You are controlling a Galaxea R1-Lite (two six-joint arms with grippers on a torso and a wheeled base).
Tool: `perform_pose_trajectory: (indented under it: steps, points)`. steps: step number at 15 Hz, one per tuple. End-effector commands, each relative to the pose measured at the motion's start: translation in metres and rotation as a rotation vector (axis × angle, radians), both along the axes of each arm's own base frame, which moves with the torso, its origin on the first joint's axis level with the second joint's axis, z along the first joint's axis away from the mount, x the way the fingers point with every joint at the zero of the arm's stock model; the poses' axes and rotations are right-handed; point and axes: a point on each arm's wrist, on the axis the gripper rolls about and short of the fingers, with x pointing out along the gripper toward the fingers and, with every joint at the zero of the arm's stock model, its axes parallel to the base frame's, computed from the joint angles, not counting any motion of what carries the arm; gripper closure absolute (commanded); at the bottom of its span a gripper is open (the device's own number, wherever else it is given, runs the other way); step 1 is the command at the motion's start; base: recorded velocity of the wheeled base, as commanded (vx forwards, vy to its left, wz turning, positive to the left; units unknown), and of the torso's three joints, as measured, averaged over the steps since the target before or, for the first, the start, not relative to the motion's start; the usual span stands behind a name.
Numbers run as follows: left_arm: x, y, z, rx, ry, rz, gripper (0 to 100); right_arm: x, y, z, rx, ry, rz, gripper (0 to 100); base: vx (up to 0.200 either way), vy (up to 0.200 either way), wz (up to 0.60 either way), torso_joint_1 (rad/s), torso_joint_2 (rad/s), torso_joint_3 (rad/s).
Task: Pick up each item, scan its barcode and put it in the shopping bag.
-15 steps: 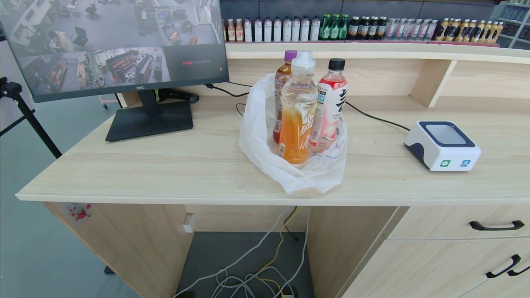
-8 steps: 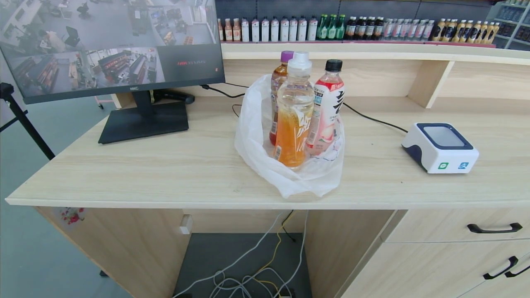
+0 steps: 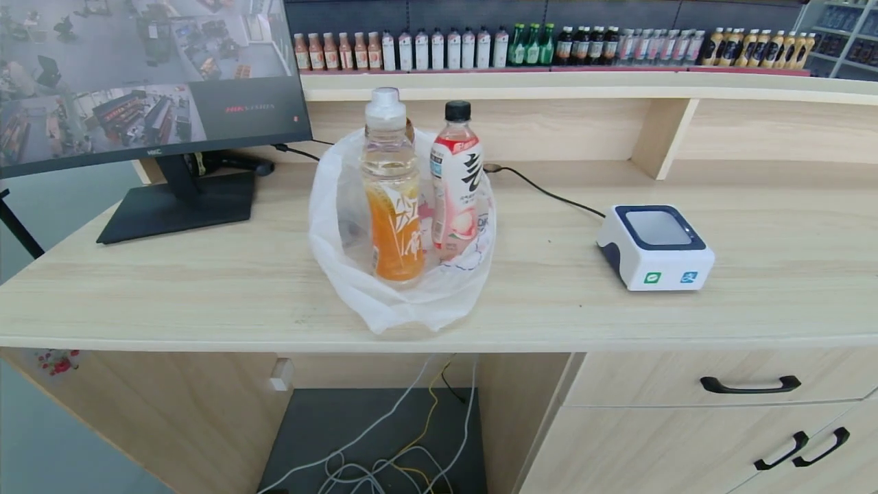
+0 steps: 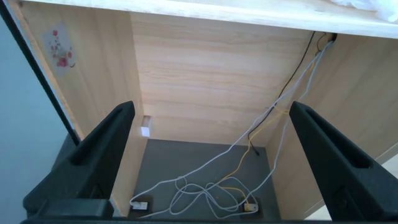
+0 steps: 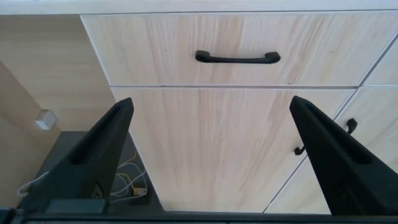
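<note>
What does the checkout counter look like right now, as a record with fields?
Bag: white plastic shopping bag, mid-counter, open
In bag: upright orange-drink bottle with white cap; upright pink-labelled bottle with black cap
Scanner: white box scanner with dark top, right of bag
Left gripper: open, empty, facing under-counter cables
Right gripper: open, empty, facing drawer front

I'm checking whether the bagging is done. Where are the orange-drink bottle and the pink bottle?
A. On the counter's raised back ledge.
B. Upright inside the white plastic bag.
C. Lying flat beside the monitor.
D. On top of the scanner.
B: the orange-drink bottle and the pink bottle stand upright side by side in the white plastic bag, whose walls rise around their lower parts.
</note>
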Motion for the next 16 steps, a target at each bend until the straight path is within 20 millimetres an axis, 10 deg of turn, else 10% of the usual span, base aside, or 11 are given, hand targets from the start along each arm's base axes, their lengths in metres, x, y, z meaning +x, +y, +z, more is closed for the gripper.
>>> perform_pose_trajectory:
  steps: [1,16]
  points:
    - [0.0,0.0,0.0,-0.001,0.0,0.0,0,0.0,0.0,0.0,-0.001,0.0,0.001,0,0.0,-0.2,0.0,0.002,0.0,0.002]
    - [0.0,0.0,0.0,0.01,0.0,0.0,0,0.0,0.0,0.0,-0.005,0.0,-0.001,0,0.0,-0.2,0.0,0.001,0.0,0.002]
